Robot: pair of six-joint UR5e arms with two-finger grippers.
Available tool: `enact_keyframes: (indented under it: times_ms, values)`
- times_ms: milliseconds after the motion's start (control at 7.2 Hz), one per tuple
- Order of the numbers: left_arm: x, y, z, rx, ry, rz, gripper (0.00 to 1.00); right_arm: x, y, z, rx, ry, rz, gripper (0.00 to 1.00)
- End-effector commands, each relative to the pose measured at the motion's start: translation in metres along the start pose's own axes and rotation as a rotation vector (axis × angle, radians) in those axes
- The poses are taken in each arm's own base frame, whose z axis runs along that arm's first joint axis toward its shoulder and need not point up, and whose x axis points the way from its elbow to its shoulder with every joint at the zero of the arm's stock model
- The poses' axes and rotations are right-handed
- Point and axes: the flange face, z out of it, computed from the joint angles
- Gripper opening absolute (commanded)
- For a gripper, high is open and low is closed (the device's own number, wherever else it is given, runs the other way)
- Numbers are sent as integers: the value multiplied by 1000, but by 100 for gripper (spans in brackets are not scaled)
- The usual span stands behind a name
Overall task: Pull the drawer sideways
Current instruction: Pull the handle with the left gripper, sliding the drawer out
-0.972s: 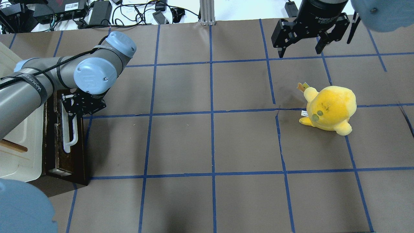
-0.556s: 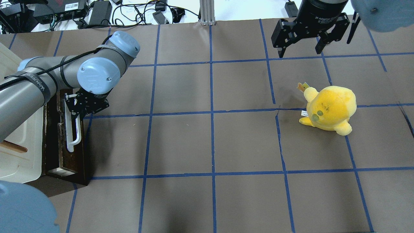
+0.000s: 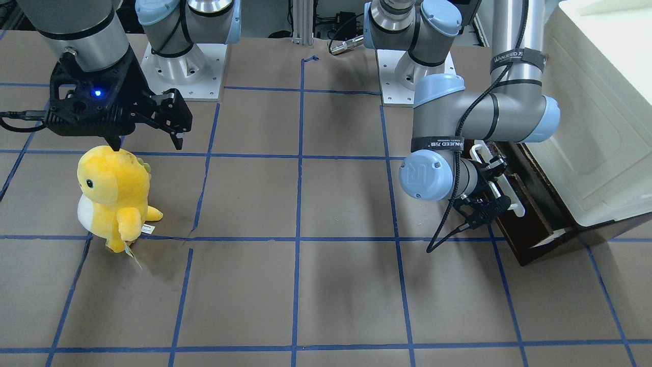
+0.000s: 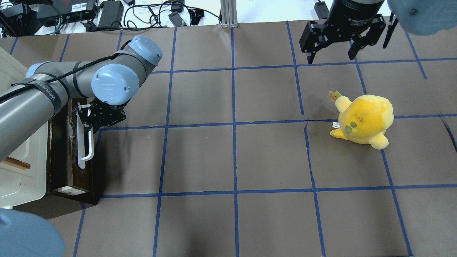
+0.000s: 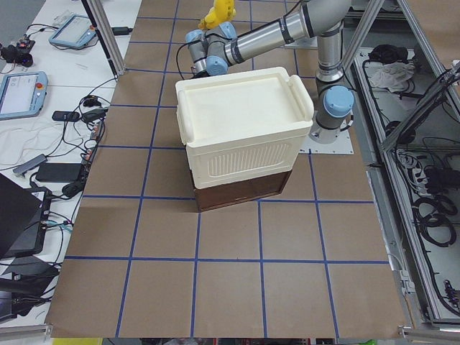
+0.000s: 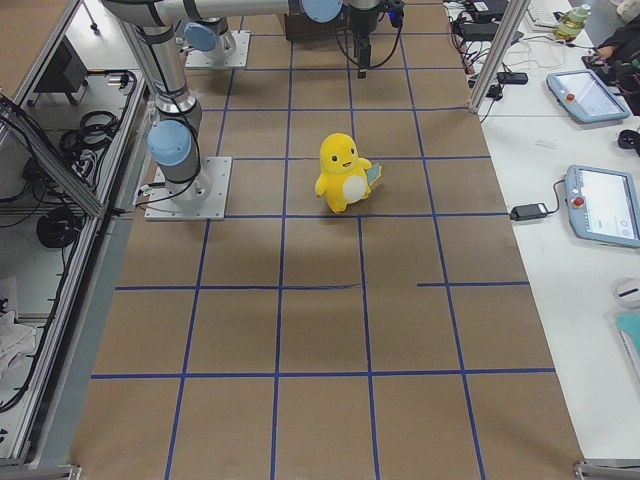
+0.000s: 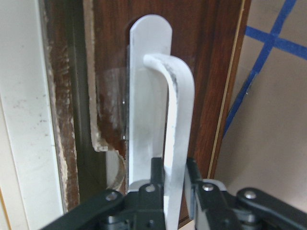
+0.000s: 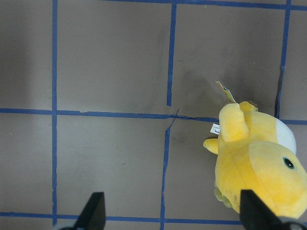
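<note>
The dark brown wooden drawer (image 4: 66,157) sticks out of the wooden case under the cream-white bin (image 4: 21,171) at the table's left edge. Its long white bar handle (image 4: 86,144) faces the table's middle. My left gripper (image 4: 93,123) is shut on the far end of the handle. The left wrist view shows the fingers (image 7: 156,175) clamped on the handle bar (image 7: 178,110) in front of the drawer face (image 7: 211,72). In the front view the left gripper (image 3: 489,189) is at the drawer (image 3: 530,227). My right gripper (image 4: 331,57) is open and empty, hovering far right, beyond a plush toy.
A yellow plush toy (image 4: 364,119) stands on the table's right half, also in the front view (image 3: 114,193) and the right wrist view (image 8: 259,158). The cream-white bin stands on the drawer unit. Cables and power bricks (image 4: 110,14) lie past the far edge.
My left gripper has moved right, toward the table's middle, with the handle in it. The drawer has slid a little further out of the wooden case. The right arm has not moved.
</note>
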Motion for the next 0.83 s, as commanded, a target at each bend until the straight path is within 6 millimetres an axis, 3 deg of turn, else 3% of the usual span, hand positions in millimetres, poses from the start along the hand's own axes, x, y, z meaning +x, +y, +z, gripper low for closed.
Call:
enact_keyframes:
  times_ms: [0, 694]
  values:
    - [2, 3, -2, 2, 1, 7, 0, 0, 0, 0, 0, 0, 0, 100]
    - [-2, -5, -14, 11, 5, 3, 0, 0, 0, 0, 0, 0, 0, 100]
